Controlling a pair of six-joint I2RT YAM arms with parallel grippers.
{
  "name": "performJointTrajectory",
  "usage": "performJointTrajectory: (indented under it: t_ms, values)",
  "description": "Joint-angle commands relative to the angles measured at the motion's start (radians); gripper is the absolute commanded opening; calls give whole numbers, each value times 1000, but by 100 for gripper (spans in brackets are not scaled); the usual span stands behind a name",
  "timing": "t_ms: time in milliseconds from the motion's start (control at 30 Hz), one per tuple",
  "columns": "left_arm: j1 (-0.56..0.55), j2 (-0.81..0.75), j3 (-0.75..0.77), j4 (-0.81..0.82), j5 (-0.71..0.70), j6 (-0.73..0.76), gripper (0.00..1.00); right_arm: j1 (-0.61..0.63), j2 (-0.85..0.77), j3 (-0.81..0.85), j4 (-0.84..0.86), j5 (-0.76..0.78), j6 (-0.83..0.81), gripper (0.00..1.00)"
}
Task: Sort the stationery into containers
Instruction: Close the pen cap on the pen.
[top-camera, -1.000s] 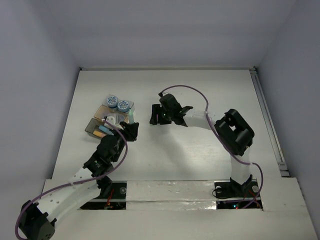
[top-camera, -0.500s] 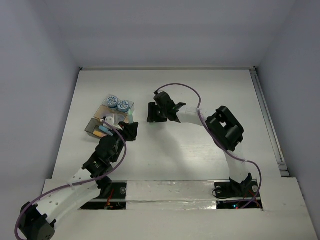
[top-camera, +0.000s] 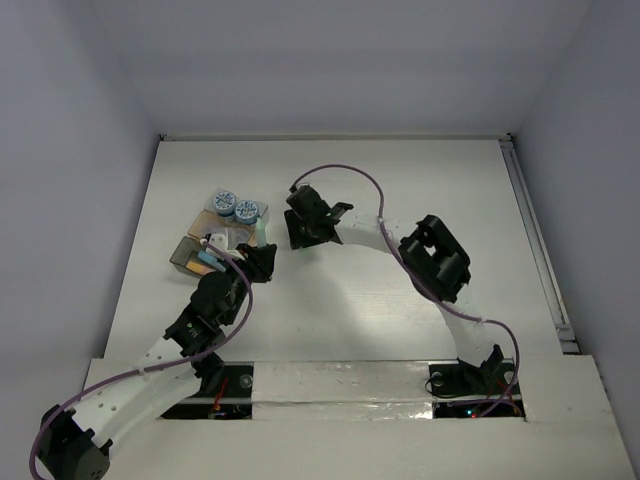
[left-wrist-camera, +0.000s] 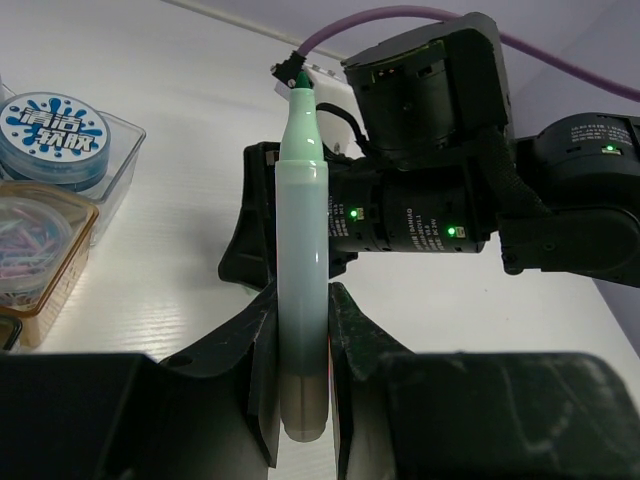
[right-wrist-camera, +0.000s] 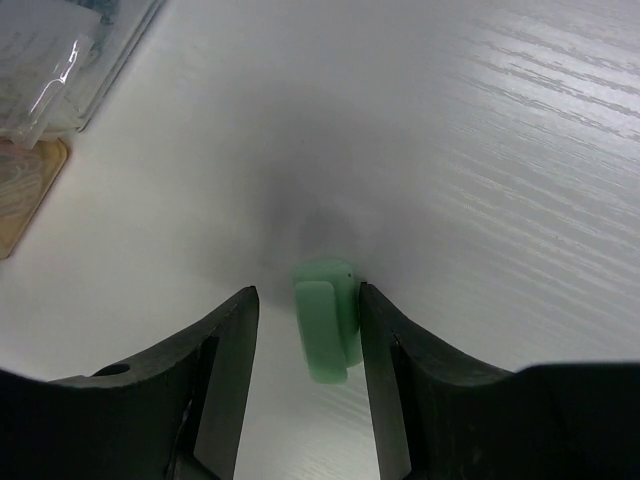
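Right fingers (right-wrist-camera: 215, 380) farther left, arm (top-camera: 432, 258) outstretched

Green marker (left-wrist-camera: 301, 230): uncapped, clamped in my left pincer (left-wrist-camera: 301, 300), tip pointing far. Green cap (right-wrist-camera: 327, 318): on table (right-wrist-camera: 500, 150), between my right pincer's (right-wrist-camera: 305, 305) parted fingers. Two round tubs (top-camera: 224, 202): in far-left clear box (top-camera: 259, 213).

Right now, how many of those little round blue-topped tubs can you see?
2. They sit side by side in the far see-through box: left tub, right tub. The left arm may hide more.
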Motion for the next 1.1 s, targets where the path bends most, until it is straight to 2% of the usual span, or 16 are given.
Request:
performJointTrajectory:
  t_ms: [0, 100, 233, 500, 600, 633, 733, 800, 967, 1067]
  values:
    - [6, -20, -10, 35, -5, 4, 0, 14, 43, 45, -109, 60, -34, 50]
    - [6, -26, -13, 33, -5, 2, 0, 14, 66, 62, -140, 92, -33, 45]
    - [6, -25, -16, 36, 3, 1, 0, 14, 104, 114, -230, 135, -60, 34]
    - [6, -23, -21, 44, 24, -16, 0, 23, 147, 210, -367, 239, -151, 31]
    - [6, -11, -22, 55, 54, -30, 0, 23, 153, 198, -381, 261, -160, 12]
    - [6, -8, -21, 58, 66, -36, 0, 23, 141, 178, -344, 261, -148, 6]
    - [6, 0, -33, 110, 152, -42, 0, 12, 40, 53, -206, 205, -116, 3]
    - [6, 6, -41, 140, 202, -62, 0, 2, -78, -22, -122, 156, -90, 2]
    - [6, 18, -56, 188, 265, -90, 0, -29, -354, -294, 156, 157, 8, 0]
    - [6, 38, -62, 226, 307, -96, 0, -29, -499, -371, 270, 149, 53, 0]
